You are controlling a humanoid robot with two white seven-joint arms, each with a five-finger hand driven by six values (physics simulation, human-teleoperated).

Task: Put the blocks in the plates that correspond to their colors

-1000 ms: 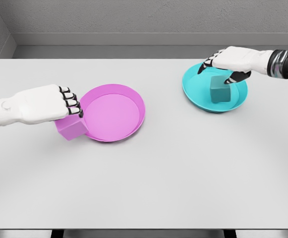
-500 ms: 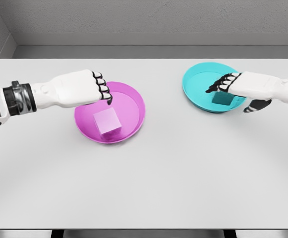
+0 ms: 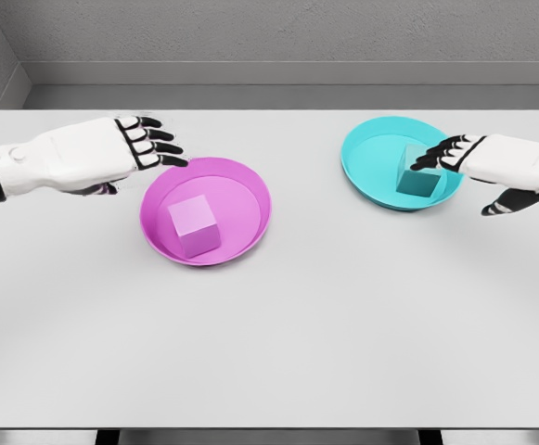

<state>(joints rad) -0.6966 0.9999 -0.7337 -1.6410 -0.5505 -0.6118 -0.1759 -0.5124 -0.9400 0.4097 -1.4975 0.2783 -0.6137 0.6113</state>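
A pink block [image 3: 194,225] lies inside the pink plate [image 3: 250,190] at centre left. My left hand [image 3: 139,148] hovers just left of that plate's rim, fingers spread and holding nothing. A teal block [image 3: 417,175] rests in the teal plate [image 3: 366,158] at the upper right. My right hand [image 3: 478,171] is at that plate's right edge, its fingertips [image 3: 436,153] close to the teal block without gripping it, fingers relaxed and open.
The white table [image 3: 325,324] ends at a front edge near the bottom of the view and a grey wall runs along the back.
The left hand let go of the pink block in the pink plate and drew back to the left. The right hand slid rightward off the teal block, which stays in the teal plate.
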